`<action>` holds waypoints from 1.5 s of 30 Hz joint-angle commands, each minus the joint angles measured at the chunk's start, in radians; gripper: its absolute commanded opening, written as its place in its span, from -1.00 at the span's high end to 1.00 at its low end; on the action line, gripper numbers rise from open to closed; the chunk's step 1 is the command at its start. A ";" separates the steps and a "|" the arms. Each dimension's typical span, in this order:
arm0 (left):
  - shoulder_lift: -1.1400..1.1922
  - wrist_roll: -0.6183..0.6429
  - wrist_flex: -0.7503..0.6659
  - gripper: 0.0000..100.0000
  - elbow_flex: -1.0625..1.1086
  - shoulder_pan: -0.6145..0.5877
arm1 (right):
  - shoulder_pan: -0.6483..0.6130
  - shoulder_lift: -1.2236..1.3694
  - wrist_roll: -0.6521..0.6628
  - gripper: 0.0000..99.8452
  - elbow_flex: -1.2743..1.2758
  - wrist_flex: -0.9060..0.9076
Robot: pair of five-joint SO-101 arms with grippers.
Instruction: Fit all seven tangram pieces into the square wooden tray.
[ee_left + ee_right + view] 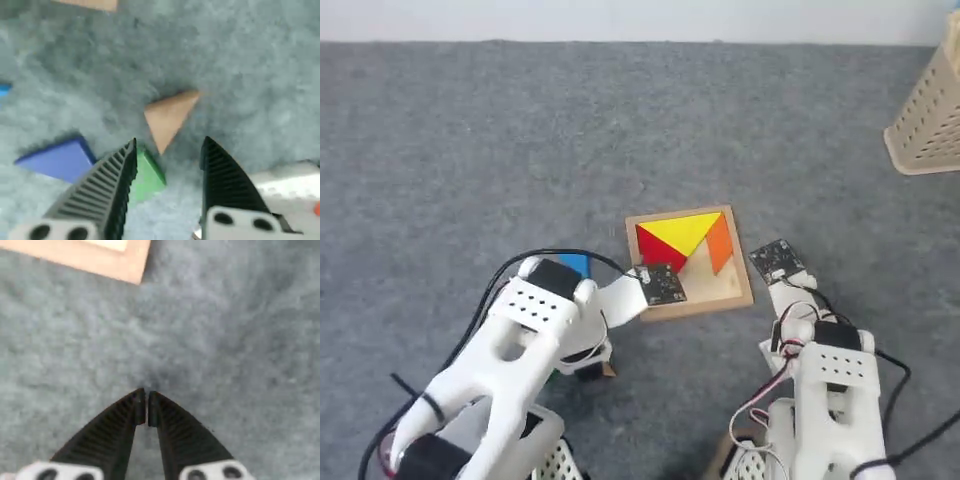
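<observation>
The left gripper (pixel 170 141) is partly open and holds nothing. A tan triangle (pixel 167 115) lies on the grey carpet (pixel 250 65) just in front of its fingertips, in line with the gap between them. I think the step now is picking up this piece. Next, the gripper needs to go down around the triangle, close on it, and carry it to the wooden tray (pixel 715 300) farther ahead.

The tray has a yellow piece (pixel 682 232), a red piece (pixel 655 250) and an orange piece (pixel 720 243) in it. A green piece (pixel 150 175) sits right by one finger and could get bumped. A blue piece (pixel 57 160) lies farther out on that same side.

The right gripper (pixel 146 392) is closed tight and holds nothing. It is over the carpet, with the tray ahead of it.
</observation>
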 commanded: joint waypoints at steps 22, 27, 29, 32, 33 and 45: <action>0.388 -0.044 -0.203 0.61 -0.107 -0.014 | 0.008 0.012 0.014 0.99 -0.002 -0.024; 0.489 -0.020 -0.285 0.61 -0.114 -0.017 | 0.008 0.012 0.014 0.99 -0.002 -0.024; 0.496 -0.018 -0.287 0.62 -0.124 -0.021 | 0.008 0.012 0.014 0.99 -0.002 -0.024; 0.465 0.025 -0.295 0.73 -0.127 -0.020 | 0.008 0.012 0.014 0.99 -0.002 -0.024; 0.453 0.031 -0.290 0.75 -0.128 -0.020 | 0.008 0.012 0.014 0.99 -0.002 -0.024; 0.218 0.034 -0.028 0.78 -0.220 -0.020 | 0.010 0.018 0.014 0.99 0.000 -0.036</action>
